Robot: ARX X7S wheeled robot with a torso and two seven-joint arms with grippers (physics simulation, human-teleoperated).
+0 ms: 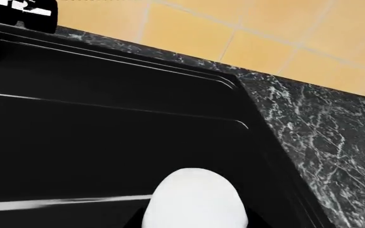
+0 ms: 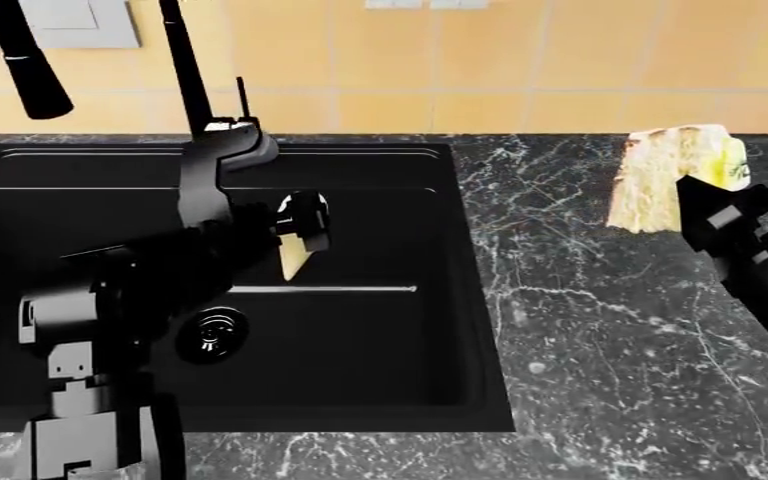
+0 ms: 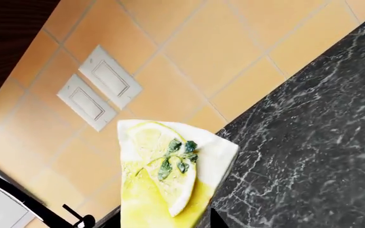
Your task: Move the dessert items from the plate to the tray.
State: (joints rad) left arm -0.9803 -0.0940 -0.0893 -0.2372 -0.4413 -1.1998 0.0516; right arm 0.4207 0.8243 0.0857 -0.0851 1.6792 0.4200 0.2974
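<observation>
My left gripper point(image 2: 301, 235) is shut on the pale cone-shaped pastry point(image 2: 293, 256) and holds it in the air over the black sink basin. In the left wrist view the pastry's white end point(image 1: 195, 199) fills the space between the dark jaws. My right gripper point(image 2: 704, 192) is shut on the tall layered cake wedge point(image 2: 664, 175), held above the marble counter at the back right. In the right wrist view the wedge's yellow glazed top point(image 3: 163, 180) carries a lemon slice and green leaves. The tray and the plate are out of view.
The black sink basin point(image 2: 371, 340) with its drain point(image 2: 213, 333) takes up the left half of the counter. A black faucet point(image 2: 184, 70) rises behind it. Dark marble counter point(image 2: 611, 340) stretches right. Two wall switches point(image 3: 100, 92) sit on the tiled wall.
</observation>
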